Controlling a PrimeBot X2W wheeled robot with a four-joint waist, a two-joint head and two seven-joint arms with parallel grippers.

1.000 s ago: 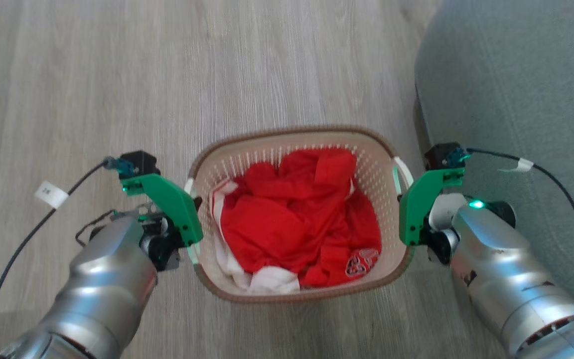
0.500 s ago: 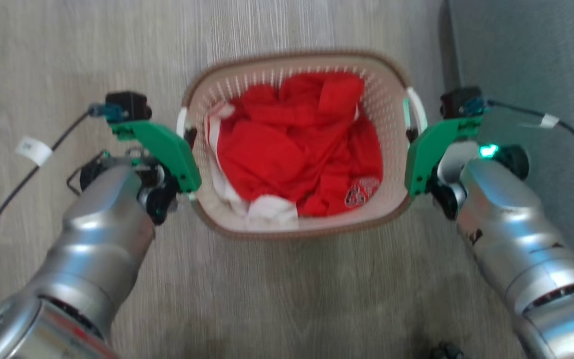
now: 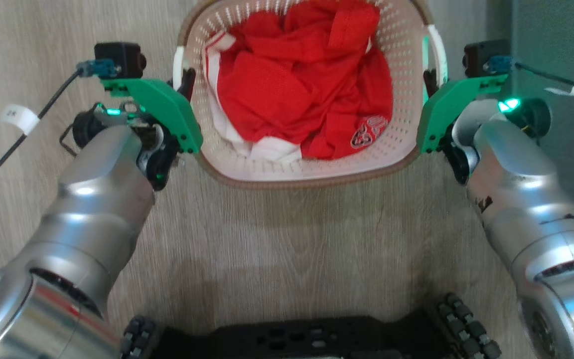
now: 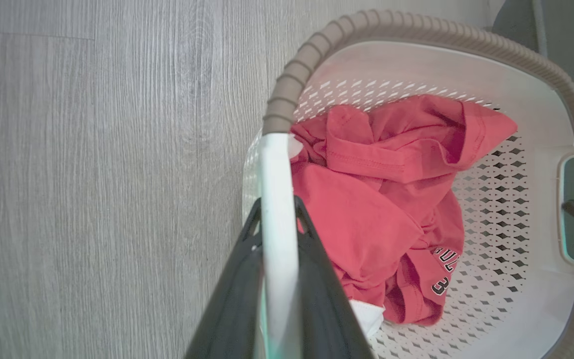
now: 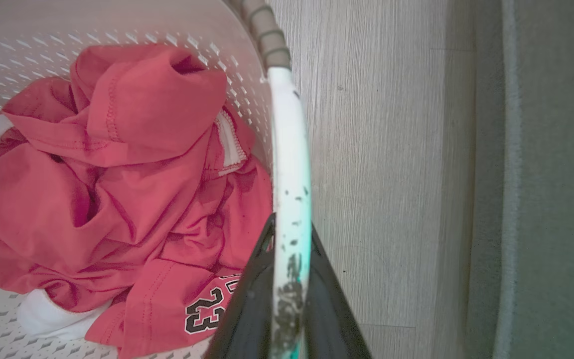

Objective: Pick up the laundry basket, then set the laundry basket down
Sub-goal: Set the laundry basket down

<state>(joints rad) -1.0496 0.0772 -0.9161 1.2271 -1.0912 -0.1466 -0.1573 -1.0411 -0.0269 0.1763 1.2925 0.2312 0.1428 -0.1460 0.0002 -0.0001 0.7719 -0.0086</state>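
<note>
Basket [image 3: 312, 174] at 12 o'clock, between our arms, over the floor [image 3: 292, 239]. We've got left hand [image 4: 277, 209] clamped on its left handle [image 4: 277, 164], right hand [image 5: 289, 224] clamped on right handle [image 5: 291, 149]. Red shirt [image 3: 297, 85] inside. Grey fabric block [image 3: 556, 30] close at 2 o'clock, beside the right hand. Our base [image 3: 292, 339] at 6.

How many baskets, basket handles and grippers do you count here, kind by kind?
laundry basket: 1
handles: 2, the left handle and the right handle
grippers: 2, the left gripper and the right gripper, each shut on its handle
Total: 5
</note>
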